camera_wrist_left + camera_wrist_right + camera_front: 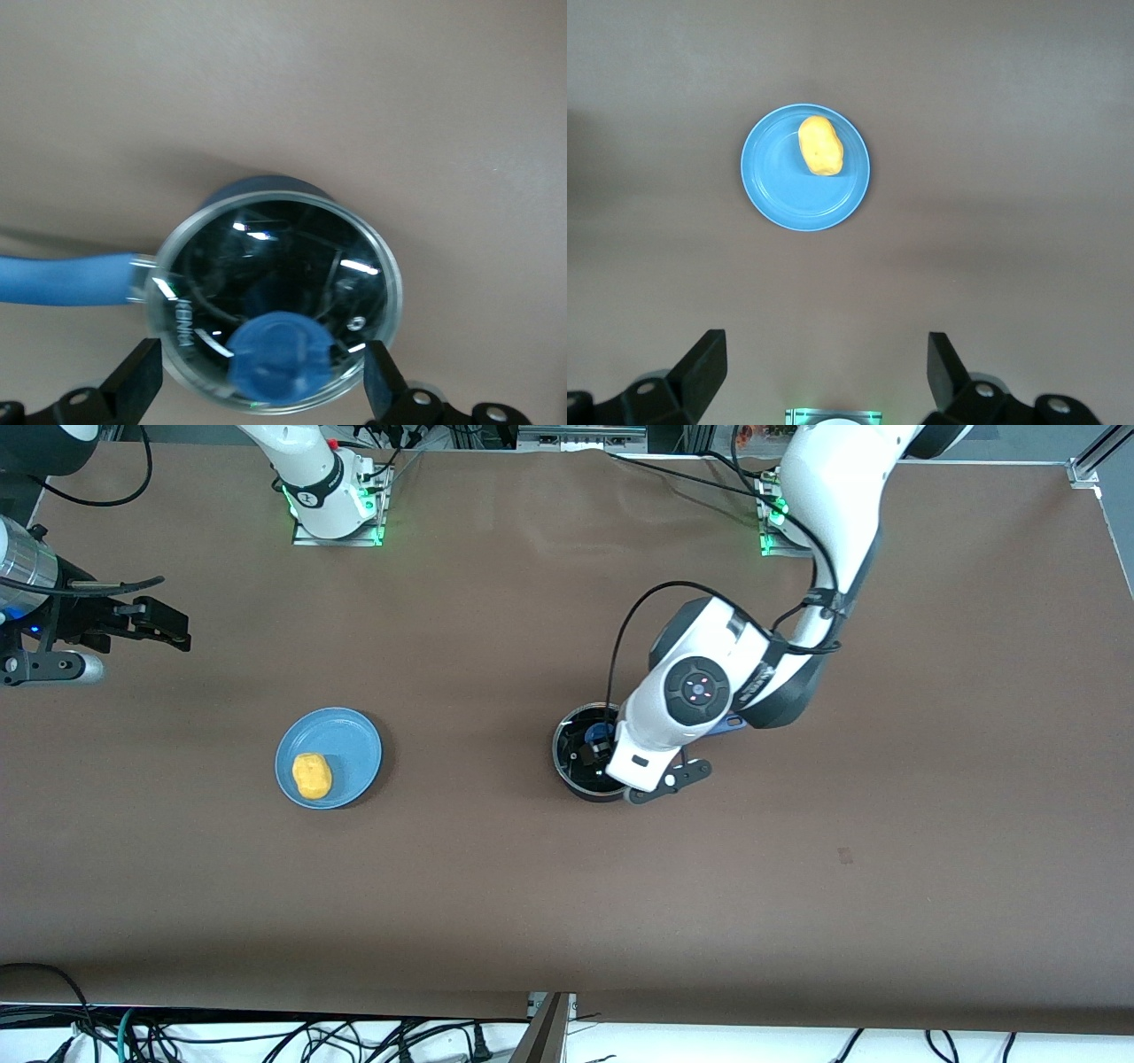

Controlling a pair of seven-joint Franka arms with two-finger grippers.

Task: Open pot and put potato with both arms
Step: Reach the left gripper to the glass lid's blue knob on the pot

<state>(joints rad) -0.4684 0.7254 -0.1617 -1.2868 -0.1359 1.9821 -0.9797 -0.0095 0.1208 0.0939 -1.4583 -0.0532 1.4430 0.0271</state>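
The black pot (562, 755) stands mid-table with its glass lid (275, 266) on; the blue knob (279, 356) and long blue handle (66, 279) show in the left wrist view. My left gripper (592, 751) is just over the lid, open, its fingers (137, 376) wide on either side of the knob, touching nothing. The yellow potato (312, 775) lies on a blue plate (350, 740) toward the right arm's end. My right gripper (173, 627) is open and empty, high over the table at that end; its wrist view shows the potato (820, 146) on the plate (788, 190).
The brown table cloth (496, 886) is bare around the pot and the plate. The arm bases (337, 509) with green lights stand along the table's edge farthest from the front camera. Cables hang below the near edge.
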